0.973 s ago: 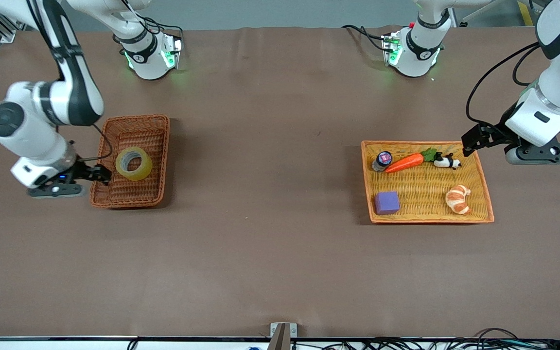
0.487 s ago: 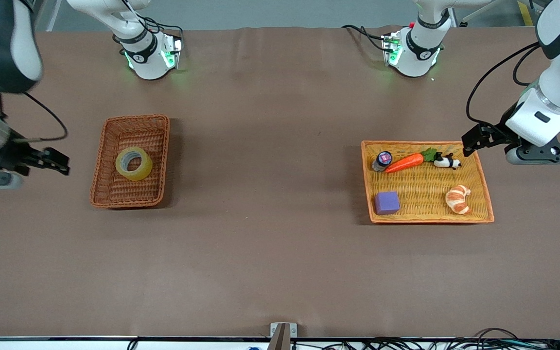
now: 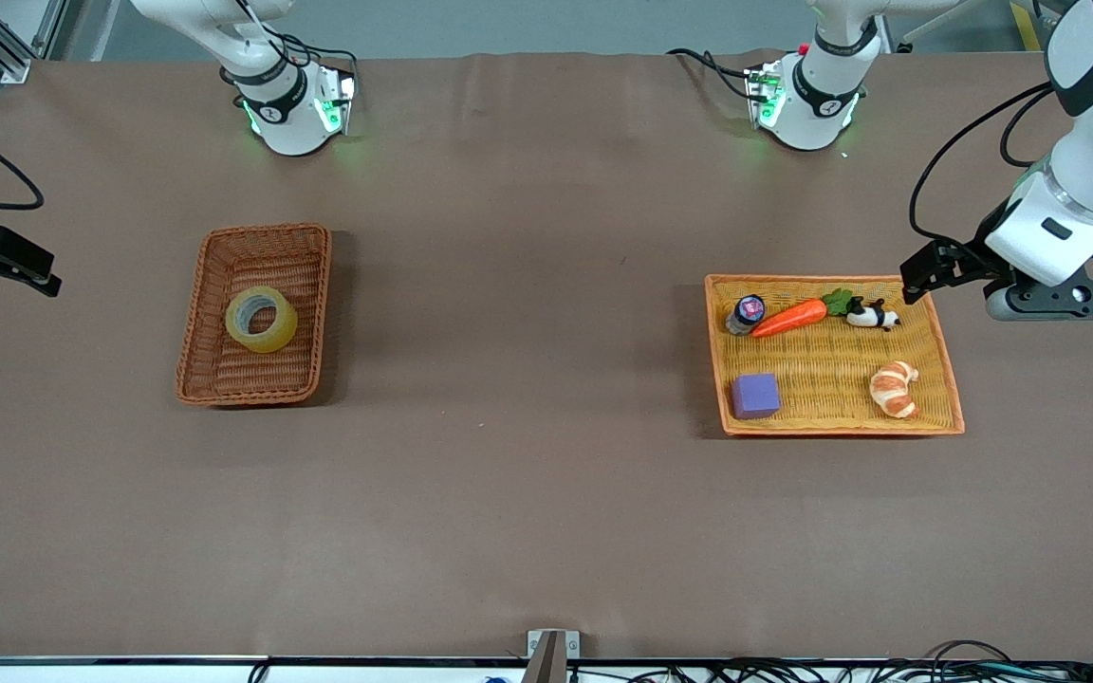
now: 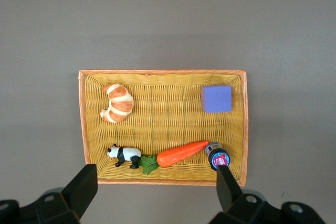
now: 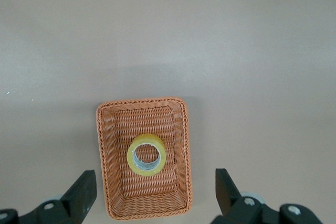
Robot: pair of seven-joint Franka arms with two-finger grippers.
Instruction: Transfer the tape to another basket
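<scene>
the tape (image 3: 262,320) lies flat in the basket (image 3: 219,379), hole upward, resting on the woven floor about midway along it, nothing gripping it. in the right wrist view the tape (image 5: 146,154) sits the same way, ringed by the basket's (image 5: 107,182) raised sides. the basket stands toward the right arm's end of the table (image 3: 527,474).

the right gripper (image 3: 20,261) hangs in the air over the table's edge at that end, well apart from the basket, its jaws spread wide and holding nothing. its two dark fingers (image 5: 84,190) show wide apart in its own wrist view, with the basket and tape in sight between them, far below.

toward the left arm's end of the table sits a tray (image 3: 950,379), wider and flatter, bright orange-yellow. in it a carrot (image 3: 788,318) lies along the side farther from the front camera, with a small jar (image 3: 748,313) touching its tip and a panda (image 3: 872,315) just beside its green leaves. nearer the camera are a purple block (image 3: 755,396) and a croissant (image 3: 894,388), well apart from each other.

the left gripper (image 3: 926,270) hovers over the tray's corner beside the panda, jaws wide apart and empty. in the left wrist view its fingers (image 4: 81,187) stand wide apart, with the whole tray (image 4: 163,72) in sight between them: croissant (image 4: 117,103), block (image 4: 217,98), panda (image 4: 124,155), carrot (image 4: 181,153) and jar (image 4: 218,157).
</scene>
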